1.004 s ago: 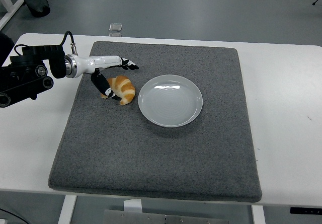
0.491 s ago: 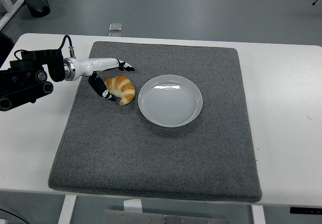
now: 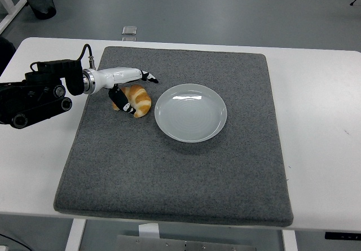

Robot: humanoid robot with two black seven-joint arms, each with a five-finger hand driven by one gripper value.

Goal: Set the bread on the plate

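1. Since the earlier frame my left hand point(image 3: 131, 89) has slid right and now straddles the bread point(image 3: 137, 100), fingers open around it, not yet clamped.
2. I judge this the grasping step; next I must close, lift, carry right.
3. The bread lies left of centre on the grey mat point(image 3: 175, 166), just beside the plate point(image 3: 190, 113); open worktop point(image 3: 321, 127) lies beyond.
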